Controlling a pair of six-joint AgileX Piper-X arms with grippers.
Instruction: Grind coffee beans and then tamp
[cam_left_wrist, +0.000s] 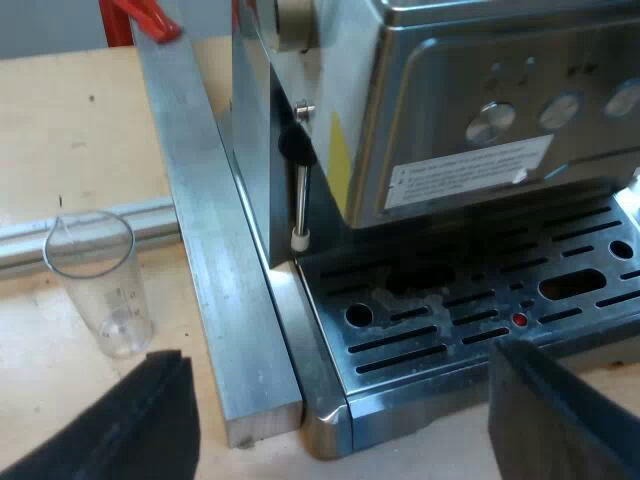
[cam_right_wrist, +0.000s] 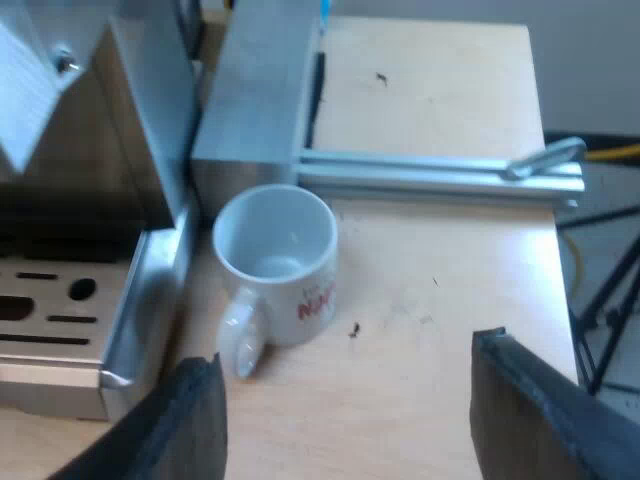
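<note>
In the left wrist view, the left gripper (cam_left_wrist: 338, 356) is held wide open and empty in front of the espresso machine (cam_left_wrist: 450, 120); a measuring glass (cam_left_wrist: 95, 285) is stood upright on the table (cam_left_wrist: 80, 120) nearby. In the right wrist view, the right gripper (cam_right_wrist: 347, 352) is spread wide, nothing gripped, near a mug (cam_right_wrist: 280, 260) set upright just beside the machine's base.
</note>
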